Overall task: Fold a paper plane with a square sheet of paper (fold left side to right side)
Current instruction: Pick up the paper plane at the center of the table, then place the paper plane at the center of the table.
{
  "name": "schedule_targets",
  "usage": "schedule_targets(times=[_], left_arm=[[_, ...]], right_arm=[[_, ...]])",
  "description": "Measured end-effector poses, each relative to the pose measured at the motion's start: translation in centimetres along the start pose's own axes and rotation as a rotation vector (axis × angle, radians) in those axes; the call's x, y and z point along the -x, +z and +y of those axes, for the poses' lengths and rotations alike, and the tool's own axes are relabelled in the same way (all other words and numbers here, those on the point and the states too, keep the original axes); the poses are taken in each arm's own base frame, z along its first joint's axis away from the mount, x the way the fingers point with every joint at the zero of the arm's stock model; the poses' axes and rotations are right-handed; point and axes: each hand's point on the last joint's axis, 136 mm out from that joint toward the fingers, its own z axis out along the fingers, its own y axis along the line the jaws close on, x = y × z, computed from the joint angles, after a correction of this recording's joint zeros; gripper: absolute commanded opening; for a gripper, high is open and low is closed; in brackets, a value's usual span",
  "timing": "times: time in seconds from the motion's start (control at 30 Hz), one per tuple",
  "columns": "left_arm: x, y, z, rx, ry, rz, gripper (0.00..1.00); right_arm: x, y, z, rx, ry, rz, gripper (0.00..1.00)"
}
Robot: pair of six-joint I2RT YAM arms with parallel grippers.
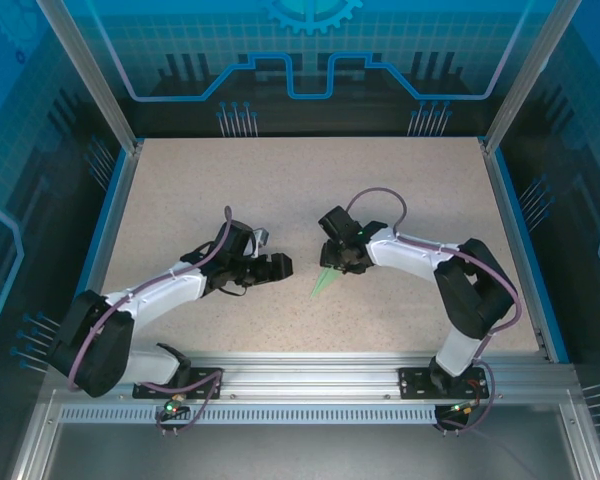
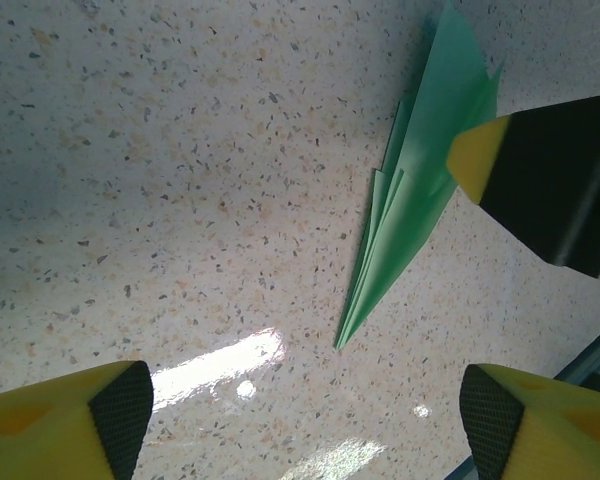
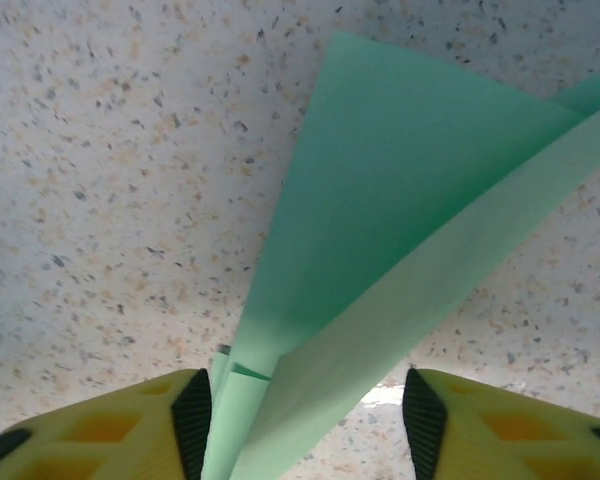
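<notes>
Left gripper (image 2: 305, 415) wide open, empty. Right gripper (image 3: 302, 410) open, fingers astride plane (image 3: 380, 230), not clamped. Plane lies on table (image 1: 180, 190).

Top view: paper plane (image 1: 323, 284) too small to read its folds, upper end hidden under right gripper (image 1: 342, 262)

Left wrist: plane's wide end cut by top edge, part covered by a right finger (image 2: 475, 155); left gripper (image 2: 300, 415) clipped at bottom edge

Right wrist: plane runs off bottom edge between the fingers; contact with paper unclear

High overhead view of the table (image 1: 280, 170); two close, downward wrist views, paper plane (image 2: 410, 200) shared.
</notes>
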Motion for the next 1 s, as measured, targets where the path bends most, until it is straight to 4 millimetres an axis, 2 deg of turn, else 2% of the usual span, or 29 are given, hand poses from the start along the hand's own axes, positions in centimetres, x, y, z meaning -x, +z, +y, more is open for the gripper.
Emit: schedule_targets(times=[0.2,0.3,0.6,0.7,0.87,1.0], left_arm=[[0.1,-0.1,0.1,0.005,0.001,-0.009,0.85],[0.3,-0.2,0.1,0.011,0.003,-0.02,0.85],[1.3,-2.5,-0.2,0.036,0.022,-0.104,0.86],[1.5,-3.2,-0.2,0.046,0.025,-0.129,0.87],[1.7,-3.7,0.1,0.068,0.024,-0.15,0.88],[1.6,-3.7,0.6,0.088,0.017,-0.148,0.88]], right_arm=[[-0.3,-0.1,0.0,0.0,-0.004,0.008,0.12],[-0.4,-1.3,0.7,0.023,-0.035,-0.005,0.06],[-0.6,-6.3,4.6,0.229,-0.138,-0.061,0.03],[-1.2,-6.8,4.9,0.29,-0.153,-0.063,0.03],[-2.9,-6.9,4.2,0.337,-0.171,-0.037,0.03],[-2.5,-9.1,4.8,0.399,-0.196,-0.072,0.03]])
